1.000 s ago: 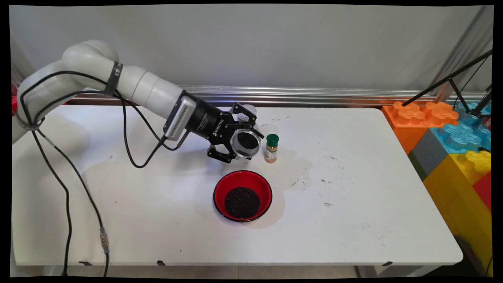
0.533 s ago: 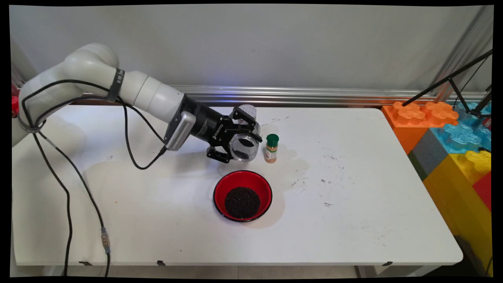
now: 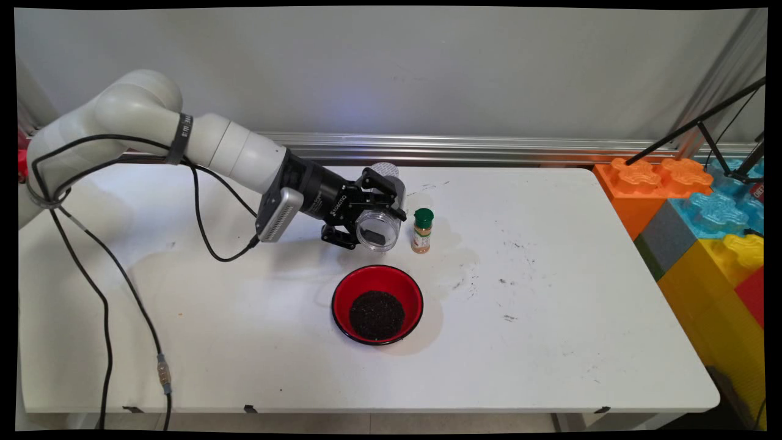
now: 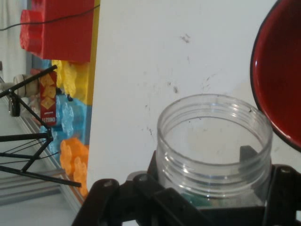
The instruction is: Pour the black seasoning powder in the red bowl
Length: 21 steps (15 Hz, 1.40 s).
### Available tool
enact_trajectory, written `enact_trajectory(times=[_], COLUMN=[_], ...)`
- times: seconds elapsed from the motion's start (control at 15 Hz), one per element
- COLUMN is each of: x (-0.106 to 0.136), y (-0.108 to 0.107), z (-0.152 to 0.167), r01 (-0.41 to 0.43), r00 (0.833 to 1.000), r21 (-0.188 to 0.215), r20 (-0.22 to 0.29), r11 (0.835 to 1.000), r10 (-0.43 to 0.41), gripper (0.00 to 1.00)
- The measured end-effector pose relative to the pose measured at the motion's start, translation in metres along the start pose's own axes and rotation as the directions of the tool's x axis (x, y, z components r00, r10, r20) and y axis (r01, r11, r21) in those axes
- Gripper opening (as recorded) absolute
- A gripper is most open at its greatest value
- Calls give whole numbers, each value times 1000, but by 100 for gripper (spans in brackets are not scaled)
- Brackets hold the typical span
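My gripper [image 3: 365, 212] is shut on a clear plastic jar [image 3: 380, 231], held tilted above the table with its open mouth toward the table's near side. Only a small dark patch shows inside the jar. In the hand view the jar [image 4: 214, 146] looks see-through and almost empty between my fingers [image 4: 104, 197]. A red bowl [image 3: 377, 304] with a heap of black grains sits just in front of and below the jar; its rim shows in the hand view as the red bowl [image 4: 278, 70]. A small spice bottle [image 3: 422, 230] with a green cap stands upright right of the jar.
A pale round-topped object [image 3: 385, 169] is partly hidden behind the gripper. Large coloured toy blocks [image 3: 702, 214] stand off the table's right end, with black tripod legs [image 3: 702, 125] over them. Black cables [image 3: 110, 287] hang at the left. Dark specks dot the table [image 3: 550, 305] right of the bowl.
The hand has rolled and moved slightly down with the jar. The dark mass seen in the jar's mouth has shrunk to a small patch. Bowl and spice bottle stayed put.
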Motion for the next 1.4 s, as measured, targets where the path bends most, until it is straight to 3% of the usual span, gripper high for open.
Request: enact_trajectory(times=[0.87,1.4], x=[17,29], y=[2,6], z=[0,-1], r01=[-149,-272], r00=[987,959], r21=[1,1], r20=[62,86], r11=[989,962], r10=[149,271], gripper=[0,0])
